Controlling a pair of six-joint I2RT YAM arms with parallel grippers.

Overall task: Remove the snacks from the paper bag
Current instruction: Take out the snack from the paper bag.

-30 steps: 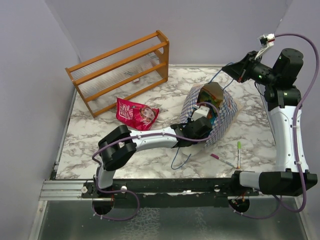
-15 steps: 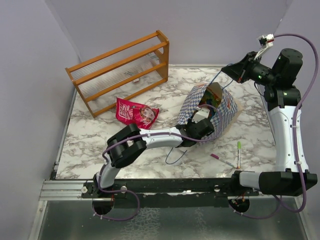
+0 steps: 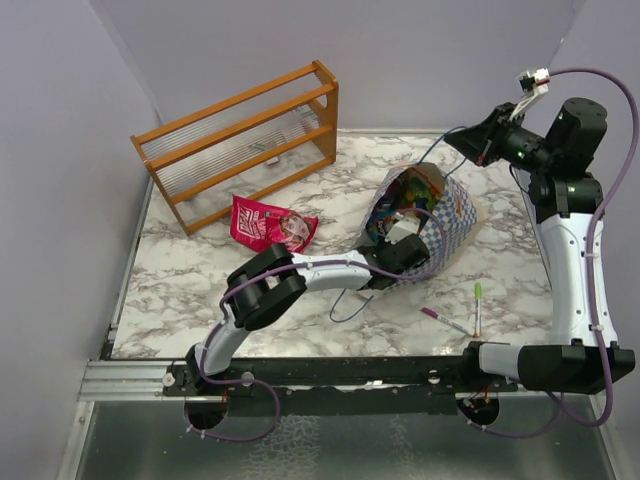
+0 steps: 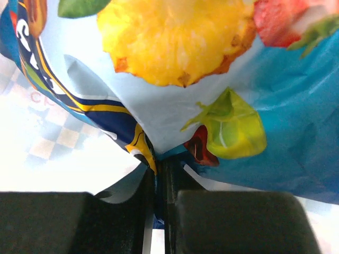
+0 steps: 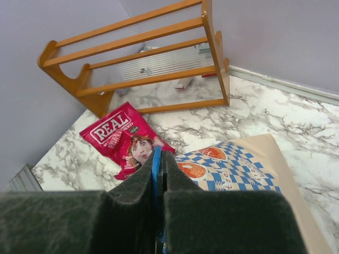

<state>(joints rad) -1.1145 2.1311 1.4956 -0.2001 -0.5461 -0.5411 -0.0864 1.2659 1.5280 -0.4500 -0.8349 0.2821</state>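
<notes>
I read left fingers (image 4: 238, 222) pinching blue fruit packet (image 4: 275, 106) by its near edge, packet straight ahead inside paper bag (image 3: 447, 213) | right fingers (image 5: 222, 222) clamped on blue cord handle (image 5: 157, 159) | left arm nearer

The left gripper (image 4: 160, 170), half open a second ago and wider after that, has now closed, with the edge of a blue fruit-printed snack packet (image 4: 280, 153) pinched between its fingers. The left arm's elbow (image 3: 263, 290) has swung toward the right edge of the desk. The paper bag (image 3: 452, 213) has changed shape: its mouth now shows bright packets where brown paper showed before. The loose blue cord (image 3: 345, 305) near the desk's front edge has shifted too.
</notes>
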